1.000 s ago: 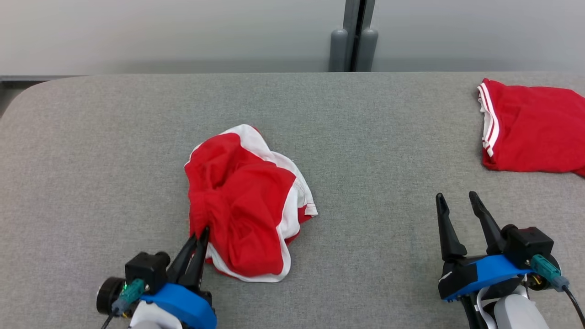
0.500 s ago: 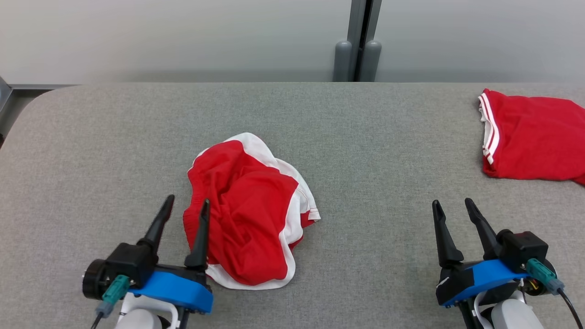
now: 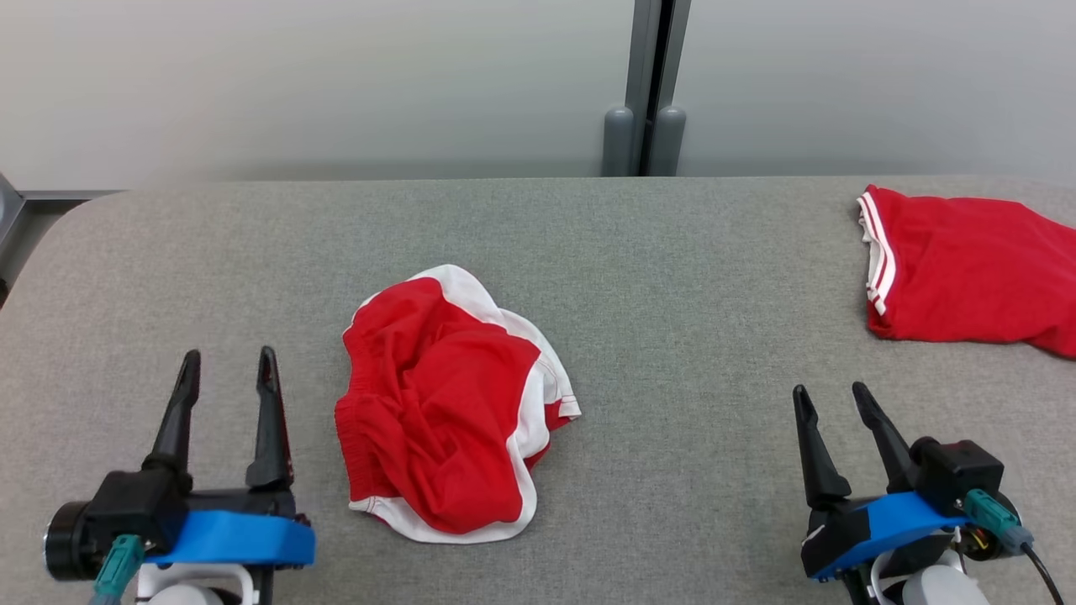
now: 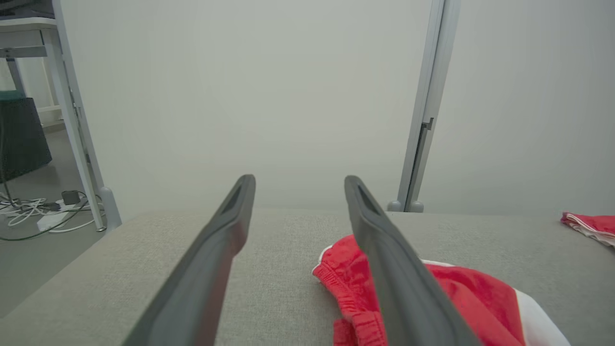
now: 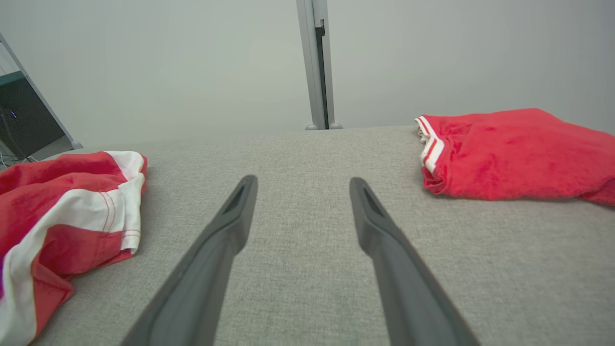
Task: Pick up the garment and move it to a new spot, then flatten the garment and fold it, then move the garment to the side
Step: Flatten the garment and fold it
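Crumpled red-and-white shorts (image 3: 441, 403) lie left of centre on a grey fabric surface (image 3: 672, 294), the heap running near to far. The left claw (image 3: 229, 363), wide open and empty, sits just to their left. The right claw (image 3: 828, 397), also open and empty, is well apart from the shorts. Bare room lies between them, and a folded red garment (image 3: 967, 269) occupies the far right edge.

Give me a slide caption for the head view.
Crumpled red-and-white garment on the grey table, left gripper and right gripper open either side, second red garment far right.
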Controlling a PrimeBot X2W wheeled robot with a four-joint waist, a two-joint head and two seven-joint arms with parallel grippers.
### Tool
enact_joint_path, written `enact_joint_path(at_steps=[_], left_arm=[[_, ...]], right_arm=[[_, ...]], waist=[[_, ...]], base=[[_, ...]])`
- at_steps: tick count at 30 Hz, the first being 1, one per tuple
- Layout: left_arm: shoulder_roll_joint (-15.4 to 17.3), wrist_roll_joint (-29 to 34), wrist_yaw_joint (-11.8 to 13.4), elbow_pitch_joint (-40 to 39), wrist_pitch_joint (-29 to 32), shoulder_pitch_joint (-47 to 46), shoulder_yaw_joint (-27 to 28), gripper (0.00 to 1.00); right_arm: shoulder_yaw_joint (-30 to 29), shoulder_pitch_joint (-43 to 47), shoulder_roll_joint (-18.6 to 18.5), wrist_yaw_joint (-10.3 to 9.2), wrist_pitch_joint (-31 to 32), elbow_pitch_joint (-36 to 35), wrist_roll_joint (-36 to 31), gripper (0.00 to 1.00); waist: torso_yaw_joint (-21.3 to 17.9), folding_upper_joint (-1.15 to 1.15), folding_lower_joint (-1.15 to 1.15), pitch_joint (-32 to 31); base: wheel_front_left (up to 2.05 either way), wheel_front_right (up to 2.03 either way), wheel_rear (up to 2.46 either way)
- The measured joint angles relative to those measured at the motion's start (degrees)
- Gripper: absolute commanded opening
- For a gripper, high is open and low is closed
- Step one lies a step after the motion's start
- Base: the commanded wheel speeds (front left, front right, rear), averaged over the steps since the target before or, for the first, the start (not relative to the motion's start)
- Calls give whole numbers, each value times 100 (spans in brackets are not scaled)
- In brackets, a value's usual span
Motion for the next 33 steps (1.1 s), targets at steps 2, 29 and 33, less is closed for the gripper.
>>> enact_joint_path(at_steps=[2,29,33], left_arm=[[-49,73,-38,23,-1,105,153,100],[-686,723,-675,270,-1,229,858,100],[-728,762,-719,266,-1,127,836,100]], right_arm=[[-5,40,-1,-1,0,13,0,100],[1770,-1012,0,0,333,261,345,100],[2305,-1434,3,0,425,586,528,100]], waist=[[-7,0,0,-31],[254,0,0,-12],[373,0,1,67]], base=[[0,0,0],[0,0,0],[0,0,0]])
